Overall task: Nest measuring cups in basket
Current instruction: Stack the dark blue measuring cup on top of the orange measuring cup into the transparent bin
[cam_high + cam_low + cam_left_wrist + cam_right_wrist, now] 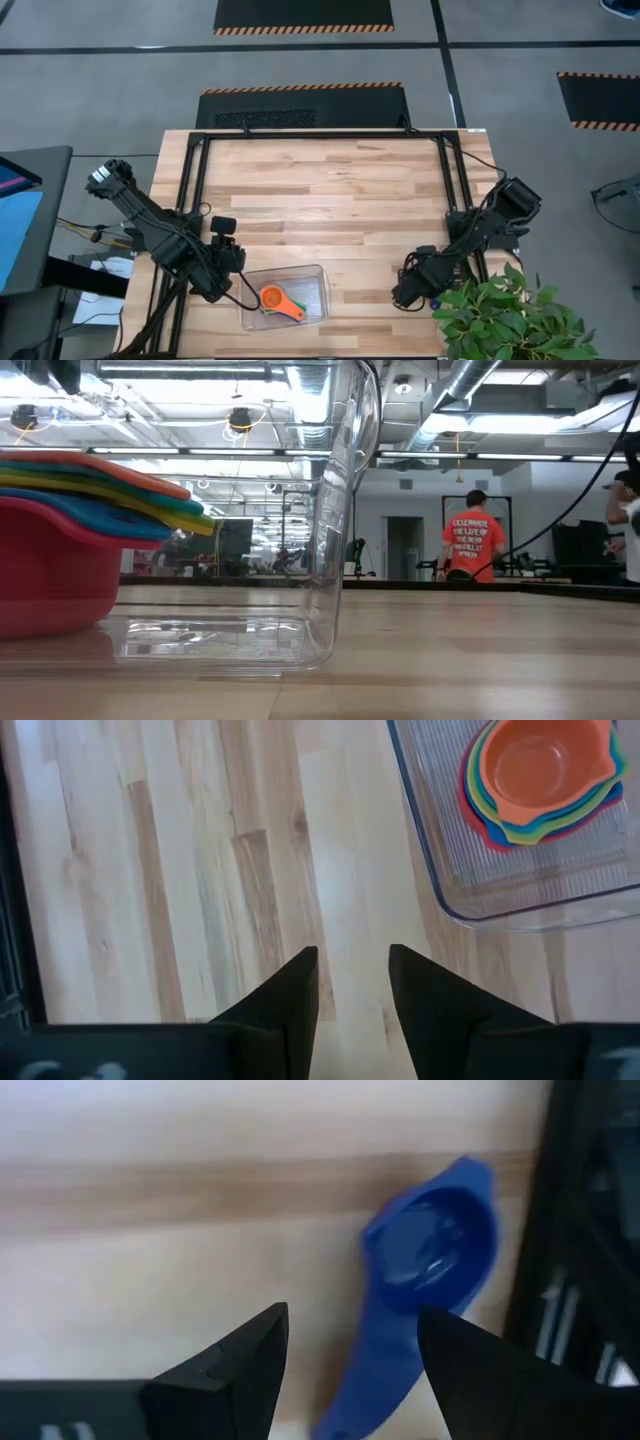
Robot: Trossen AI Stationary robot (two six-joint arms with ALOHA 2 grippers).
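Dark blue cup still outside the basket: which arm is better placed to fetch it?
Right. The dark blue cup lies on the table just ahead of the open right gripper. The left gripper waits beside the basket, empty.

stack of cups [277, 300] sits inside the basket [316, 276] at the table's [330, 190] near edge, one lone cup [425, 1280] off to the right

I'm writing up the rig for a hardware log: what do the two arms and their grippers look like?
Both arms are dark, near black, jointed in segments, with black cables looped along them. The left arm carries a pale tag near its base end. The left gripper and right gripper each end in two matte black, wedge-shaped fingers tapering to blunt tips.
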